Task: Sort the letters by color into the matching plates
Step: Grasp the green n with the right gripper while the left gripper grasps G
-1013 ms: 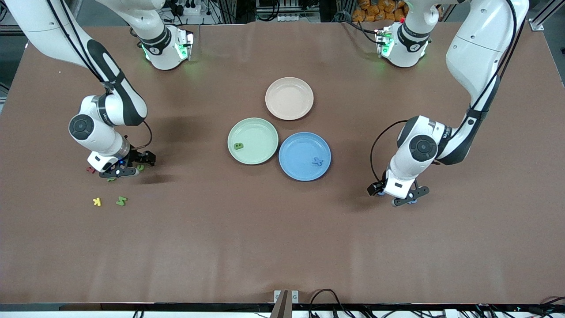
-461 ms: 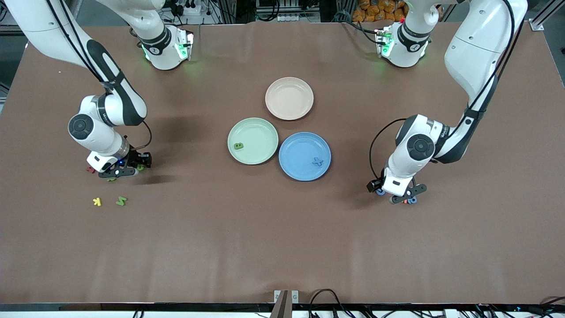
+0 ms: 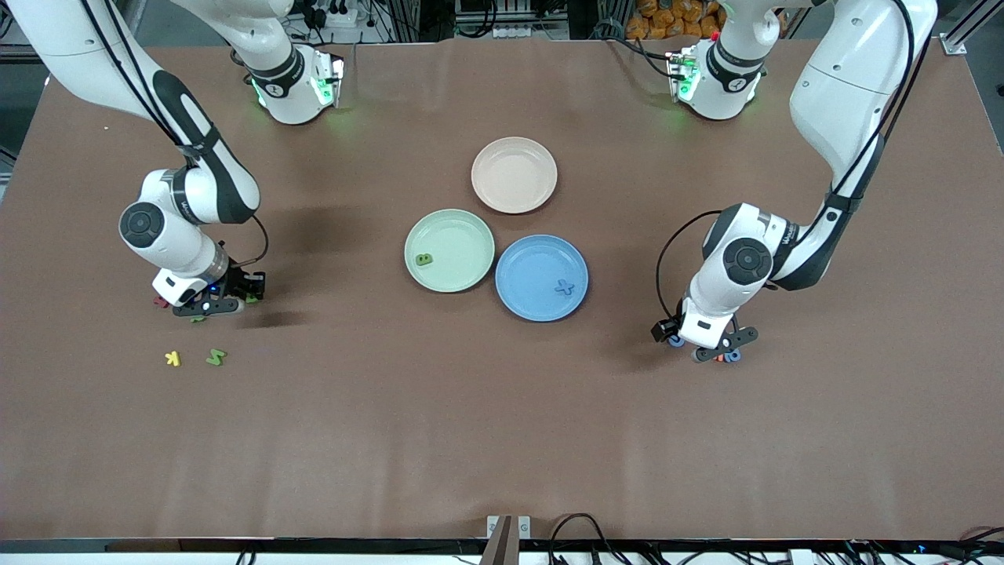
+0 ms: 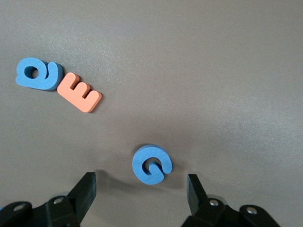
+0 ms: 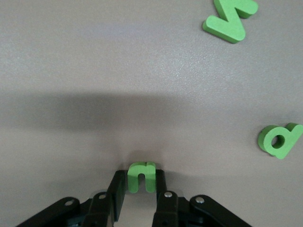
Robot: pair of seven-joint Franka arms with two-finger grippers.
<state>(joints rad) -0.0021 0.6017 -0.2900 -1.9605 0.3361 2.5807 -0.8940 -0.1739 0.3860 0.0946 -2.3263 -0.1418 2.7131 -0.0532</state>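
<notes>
Right tool (image 5: 140, 196): low on the bench (image 3: 502, 439) at the right arm's end, narrowed onto the green letter n (image 5: 141, 176), which sits pinched between its fingers (image 5: 119, 189).
Green letter a (image 5: 279, 139): flat on the bench near the right tool, apart from it.
Green letter z (image 3: 216, 357): flat on the bench, nearer to the front camera than the right tool, just beside the yellow letter k (image 3: 172, 359).
Red letter (image 3: 160, 301): partly hidden at the right tool's edge; its shape cannot be told.
Mint green plate (image 3: 463, 271): mid-bench, holding one green letter B (image 3: 424, 260), its rim touching the blue plate (image 3: 533, 302).
Blue plate: holds one blue letter x (image 3: 565, 287).
Beige-pink plate (image 3: 514, 196): farther from the front camera than the other two plates.
Left tool (image 4: 142, 198): low over the bench at the left arm's end, fingers (image 4: 86, 189) wide apart, the blue letter G (image 4: 152, 163) lying flat just ahead of the gap, not gripped.
Orange letter E (image 4: 79, 92): flat on the bench, touching the blue letter a (image 4: 38, 74).
</notes>
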